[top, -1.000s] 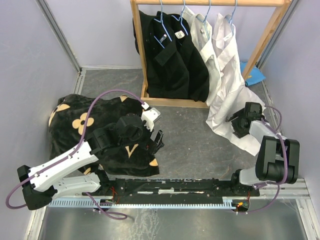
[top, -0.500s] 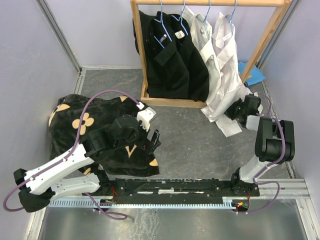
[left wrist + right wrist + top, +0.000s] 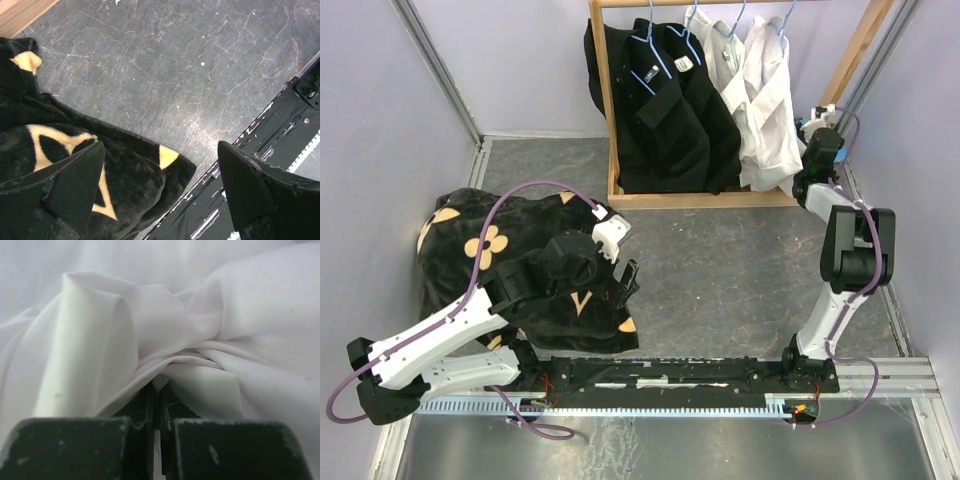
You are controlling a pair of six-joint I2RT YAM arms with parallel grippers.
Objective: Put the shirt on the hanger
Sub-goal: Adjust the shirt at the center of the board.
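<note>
The white shirt (image 3: pixel 765 105) hangs at the right end of the wooden rack on a light-blue hanger (image 3: pixel 784 22), its lower part gathered up off the floor. My right gripper (image 3: pixel 804 172) reaches far back beside the rack's right post and is shut on the shirt's hem. In the right wrist view, white fabric (image 3: pixel 150 315) fills the frame and a fold is pinched between the closed jaws of that gripper (image 3: pixel 160 395). My left gripper (image 3: pixel 625 283) hovers open over the edge of the black cloth, with nothing between its fingers (image 3: pixel 75 185).
The wooden rack (image 3: pixel 695 198) also carries two black shirts (image 3: pixel 670 110) and another white shirt (image 3: pixel 720 50) on blue hangers. A black cloth with tan motifs (image 3: pixel 470 250) lies at the left, also in the left wrist view (image 3: pixel 75 145). The arms' black base rail (image 3: pixel 670 375) runs along the near edge.
The right gripper closed on the shirt's lower part, then swung up and back towards the rack, lifting the fabric off the floor. The left arm barely moved.
</note>
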